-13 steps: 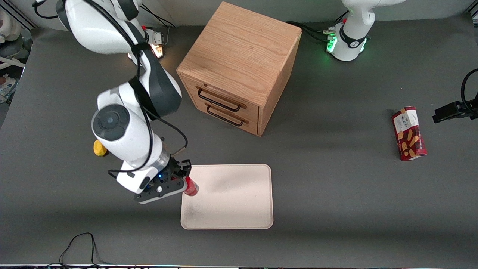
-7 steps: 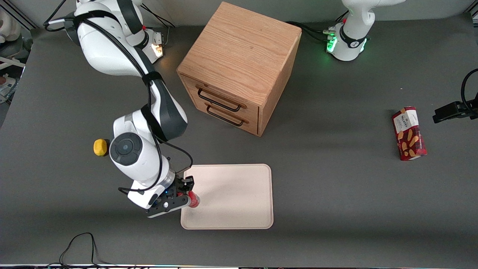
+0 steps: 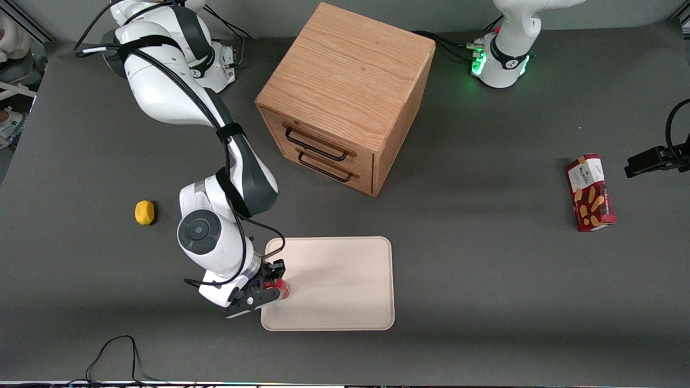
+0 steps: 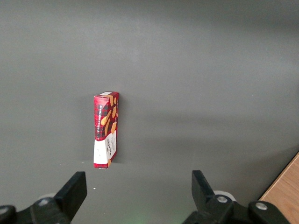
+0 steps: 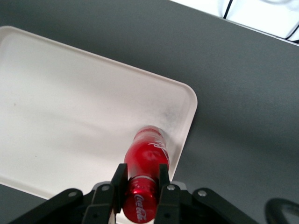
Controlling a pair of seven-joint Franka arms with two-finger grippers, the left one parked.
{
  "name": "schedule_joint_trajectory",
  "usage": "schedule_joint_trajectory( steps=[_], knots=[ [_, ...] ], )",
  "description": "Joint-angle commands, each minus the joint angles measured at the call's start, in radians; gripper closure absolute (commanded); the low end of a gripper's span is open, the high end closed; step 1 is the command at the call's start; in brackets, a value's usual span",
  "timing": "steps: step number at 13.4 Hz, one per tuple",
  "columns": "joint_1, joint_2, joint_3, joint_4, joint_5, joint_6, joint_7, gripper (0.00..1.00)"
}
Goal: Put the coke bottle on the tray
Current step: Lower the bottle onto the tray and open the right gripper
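Gripper [image 5: 140,184] clamps coke bottle [image 5: 147,156] over tray [image 5: 70,107], near rim.

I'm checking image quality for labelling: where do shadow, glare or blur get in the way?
Front view: the arm's soft shadow crosses the tray, and the gripper hides most of the coke bottle. Right wrist view: bottle sharp with a faint sheen, fingers clamping it. Left wrist view: cookie box evenly lit.

Red coke bottle [image 5: 145,161] stands on the cream tray [image 5: 60,102], near its corner.
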State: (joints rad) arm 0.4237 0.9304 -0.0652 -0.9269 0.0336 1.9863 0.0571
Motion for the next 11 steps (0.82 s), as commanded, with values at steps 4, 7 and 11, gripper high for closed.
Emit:
schedule_joint_trajectory(
  steps=[4,7,11],
  knots=[
    [-0.003,0.011,0.001,0.033,0.003,0.019,-0.017,0.4],
    [-0.011,-0.008,0.002,0.014,0.003,0.019,-0.014,0.0],
    [-0.014,-0.053,0.002,-0.002,0.005,0.005,-0.014,0.0]
  ],
)
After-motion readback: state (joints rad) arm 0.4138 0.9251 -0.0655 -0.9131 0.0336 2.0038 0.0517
